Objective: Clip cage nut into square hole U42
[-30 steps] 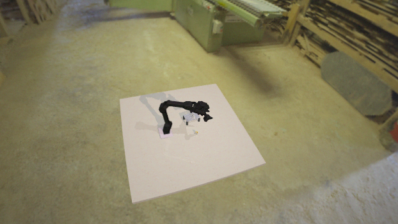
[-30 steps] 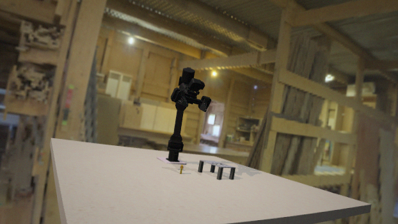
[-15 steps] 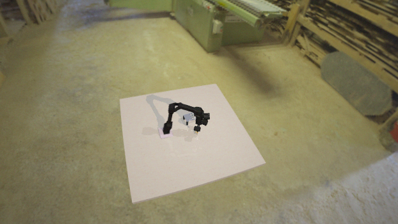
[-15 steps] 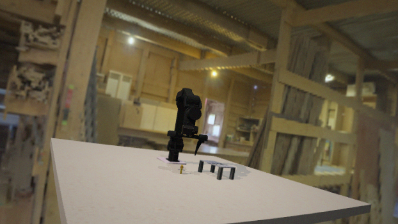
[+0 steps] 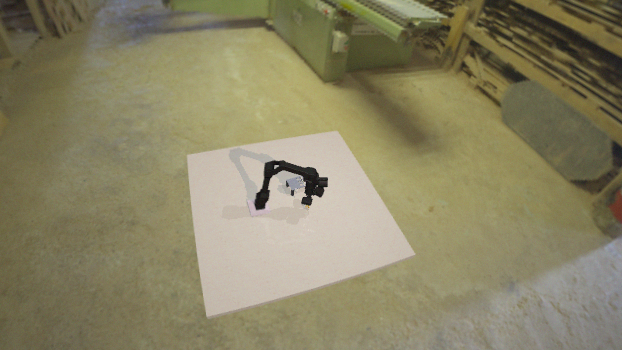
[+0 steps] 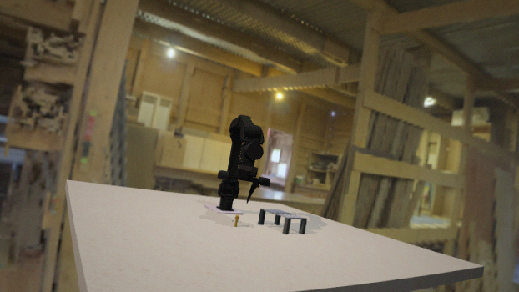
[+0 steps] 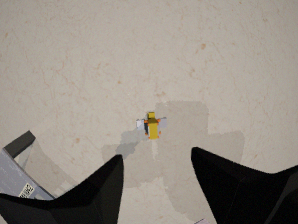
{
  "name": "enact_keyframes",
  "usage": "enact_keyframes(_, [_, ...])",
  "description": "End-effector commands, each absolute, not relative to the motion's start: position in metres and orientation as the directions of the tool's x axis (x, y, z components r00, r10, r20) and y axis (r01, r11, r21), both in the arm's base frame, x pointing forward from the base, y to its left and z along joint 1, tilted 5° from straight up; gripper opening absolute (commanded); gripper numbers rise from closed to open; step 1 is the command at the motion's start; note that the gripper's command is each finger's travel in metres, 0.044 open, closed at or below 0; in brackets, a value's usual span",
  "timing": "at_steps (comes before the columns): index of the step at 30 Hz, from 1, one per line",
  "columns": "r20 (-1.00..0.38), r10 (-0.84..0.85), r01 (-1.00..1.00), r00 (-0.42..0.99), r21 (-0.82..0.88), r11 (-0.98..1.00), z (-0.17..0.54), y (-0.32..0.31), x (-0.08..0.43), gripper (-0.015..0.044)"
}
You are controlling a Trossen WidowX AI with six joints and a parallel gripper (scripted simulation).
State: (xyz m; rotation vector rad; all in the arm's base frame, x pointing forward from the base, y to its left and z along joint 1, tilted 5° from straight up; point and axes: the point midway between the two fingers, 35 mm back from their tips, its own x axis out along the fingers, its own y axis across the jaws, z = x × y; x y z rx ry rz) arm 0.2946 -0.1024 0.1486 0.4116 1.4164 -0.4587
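The small yellow cage nut (image 5: 307, 206) (image 6: 236, 221) (image 7: 153, 130) stands on the table, with pale flanges to either side in the wrist view. My gripper (image 5: 307, 203) (image 6: 239, 201) (image 7: 157, 157) points down above it, fingers apart and empty, open about halfway. In the wrist view the nut shows a little beyond the gap between the fingertips. The grey rail plate (image 5: 295, 183) (image 6: 295, 216) (image 7: 16, 174) stands raised on dark legs beside the nut; only a corner with a printed code shows in the wrist view. The hole marked U42 cannot be made out.
The pale square table top (image 5: 250, 270) (image 6: 167, 254) carries the arm's pinkish base plate (image 5: 253, 212) (image 6: 239, 213). The rail plate's legs stand close to the gripper's side. Shadows of the arm fall around the nut.
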Motion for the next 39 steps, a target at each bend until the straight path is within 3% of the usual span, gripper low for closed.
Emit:
enact_keyframes(1, [-0.994, -0.063, 0.539, 0.089, -0.005, 0.843, 0.148, -0.103, 0.294, 0.0125])
enact_keyframes(39, [-0.994, -0.063, 0.539, 0.089, -0.005, 0.843, 0.091, -0.106, 0.299, 0.012])
